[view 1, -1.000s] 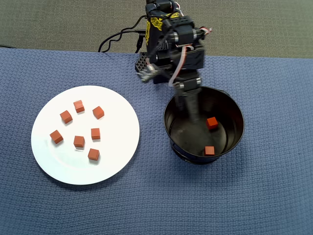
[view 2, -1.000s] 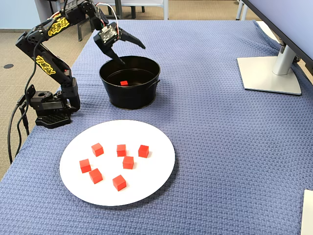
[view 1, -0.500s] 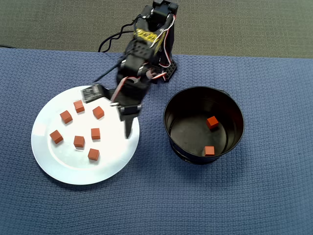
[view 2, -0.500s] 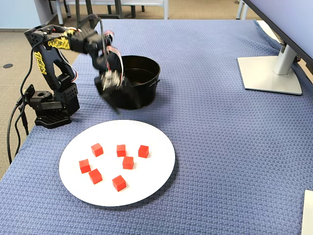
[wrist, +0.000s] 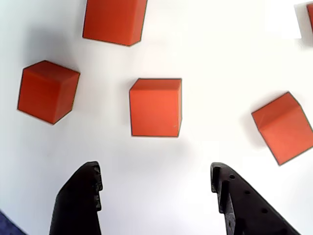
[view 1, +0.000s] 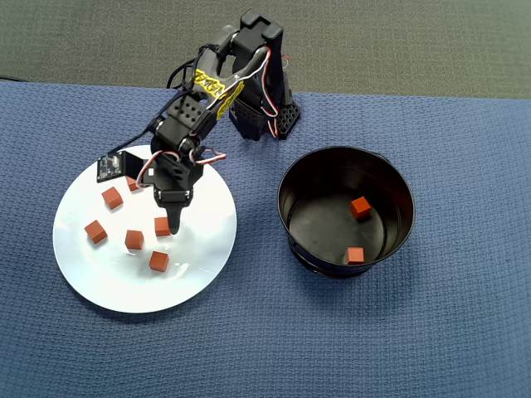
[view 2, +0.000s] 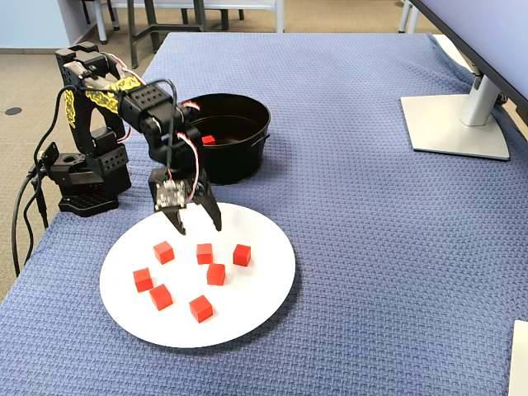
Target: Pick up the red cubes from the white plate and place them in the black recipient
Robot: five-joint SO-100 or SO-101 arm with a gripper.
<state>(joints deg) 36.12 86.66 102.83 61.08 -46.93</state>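
Several small red cubes lie on the white plate (view 1: pixel 116 290), among them one (view 1: pixel 134 240) and one (view 1: pixel 159 261). My gripper (view 1: pixel 174 227) hangs just above the plate, open and empty. In the wrist view one red cube (wrist: pixel 155 107) lies straight ahead of the open gripper (wrist: pixel 156 172), not between the fingertips (wrist: pixel 93 172). Other cubes (wrist: pixel 48 91) (wrist: pixel 283 127) lie on either side. In the fixed view the gripper (view 2: pixel 196 226) stands over the plate's (view 2: pixel 260 289) far part, next to a cube (view 2: pixel 205 253). The black pot (view 1: pixel 345 151) holds two red cubes (view 1: pixel 359 206) (view 1: pixel 355 255).
The arm's base (view 1: pixel 261 116) stands behind the plate on the blue cloth (view 1: pixel 332 332). The pot (view 2: pixel 243 157) sits close beside the arm in the fixed view. A monitor foot (view 2: pixel 458 124) stands at the far right. The table's left edge runs near the base.
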